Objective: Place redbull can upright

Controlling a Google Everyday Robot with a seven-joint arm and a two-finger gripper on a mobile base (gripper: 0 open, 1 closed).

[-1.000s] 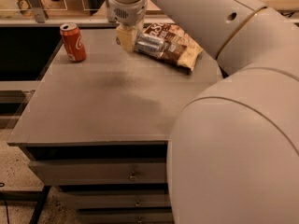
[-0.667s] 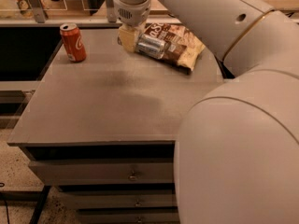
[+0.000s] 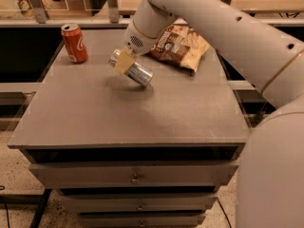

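The redbull can (image 3: pixel 135 71) is a slim silver can, tilted, its top rim up-left and its blue-patched base down-right. It hangs just above the grey table top (image 3: pixel 128 113), near the back middle. My gripper (image 3: pixel 124 61) comes down from the white arm and is shut on the can near its upper end. A beige finger pad (image 3: pixel 123 61) lies across the can's side.
A red cola can (image 3: pixel 74 43) stands upright at the back left corner. A brown and cream snack bag (image 3: pixel 181 46) lies at the back right, just behind the gripper. The table has drawers below its front edge (image 3: pixel 135 178). My white arm fills the right side.
The gripper has moved forward and left off the snack bag, carrying the silver can with it. The can now hangs tilted above the table surface.
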